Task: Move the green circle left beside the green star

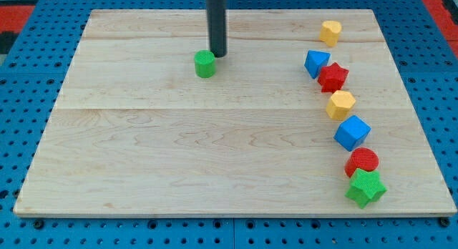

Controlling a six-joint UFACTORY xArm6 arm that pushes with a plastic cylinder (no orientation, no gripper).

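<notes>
- Rod (216, 23) came down from the view's top edge, where its upper part was cut off; my tip (217, 55) rested on the wooden board (179, 156), just beside the green circle (205, 64) on its upper-right side.
- Whether the tip actually touched the green circle could not be told; the two looked very close.
- There was no pincer on this arm, only the bare rod, so nothing was held and no opening could be reported.
- The green circle sat in the board's upper middle, well apart from every other block.
- The green star (366, 188) lay far off near the board's lower right corner, touching the red circle (363, 162) just above it; the star partly covered that circle's lower edge.
- The remaining blocks ran in a loose column up the view's right: a blue cube (352, 132), a yellow hexagon (341, 104), a red star (333, 77) overlapping a blue block (315, 63) whose shape was partly hidden, and a yellow block (330, 32) whose outline was hard to make out.
- Blue pegboard (28, 106) surrounded the board.
</notes>
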